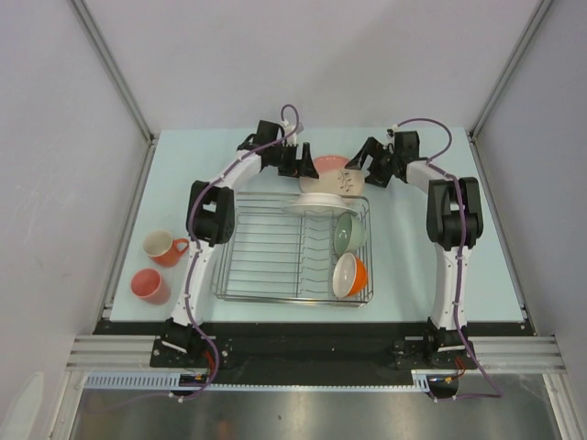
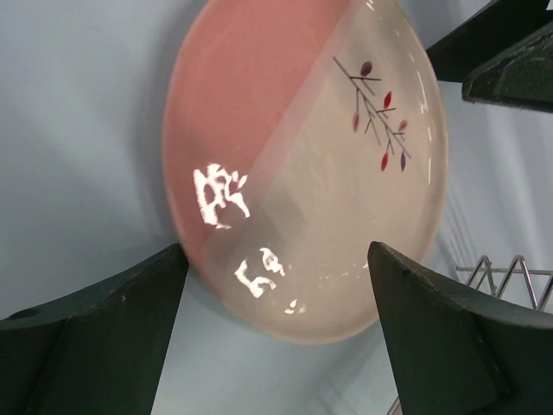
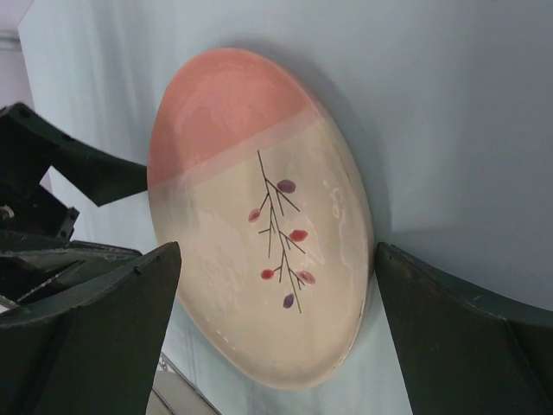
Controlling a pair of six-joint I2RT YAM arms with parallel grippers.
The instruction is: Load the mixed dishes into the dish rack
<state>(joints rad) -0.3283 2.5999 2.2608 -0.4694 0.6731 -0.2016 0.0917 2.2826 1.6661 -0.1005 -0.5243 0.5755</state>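
Pale-blue tabletop (image 1: 404, 266) bears dish rack (image 1: 266, 261); grey wall panels (image 1: 55, 137) around.

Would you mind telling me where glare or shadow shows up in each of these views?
Left wrist view: bright white glare patches on the pink-and-cream plate. Right wrist view: only a faint sheen on it, with a dark shadow beside its rim. Top view: evenly lit and sharp.

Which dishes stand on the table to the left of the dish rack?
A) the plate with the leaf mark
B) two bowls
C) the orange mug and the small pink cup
C: the orange mug and the small pink cup stand on the table left of the dish rack.
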